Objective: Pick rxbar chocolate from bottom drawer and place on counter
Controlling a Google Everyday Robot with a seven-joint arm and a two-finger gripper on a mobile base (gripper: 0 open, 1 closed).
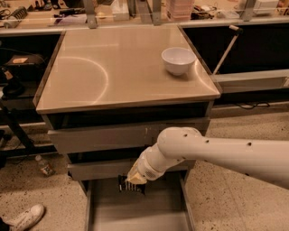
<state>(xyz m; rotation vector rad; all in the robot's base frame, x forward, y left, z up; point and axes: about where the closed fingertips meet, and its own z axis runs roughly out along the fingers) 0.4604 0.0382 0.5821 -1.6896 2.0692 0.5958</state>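
Note:
The rxbar chocolate (131, 185) is a small black wrapper with pale lettering. It hangs just above the floor of the open bottom drawer (144, 215), close under the front of the drawer above. My gripper (134, 179) is at the end of the white arm that reaches in from the right. It is shut on the top edge of the bar, and the arm's wrist mostly hides the fingers. The counter (104, 76) is the tan top with a curved arc mark, above the drawers.
A white bowl (179, 59) stands on the counter's back right. Two closed drawers with grey fronts (104, 137) sit above the open one. A cluttered bench (135, 13) runs behind. A white shoe (26, 217) and a small bottle (44, 166) lie on the floor at left.

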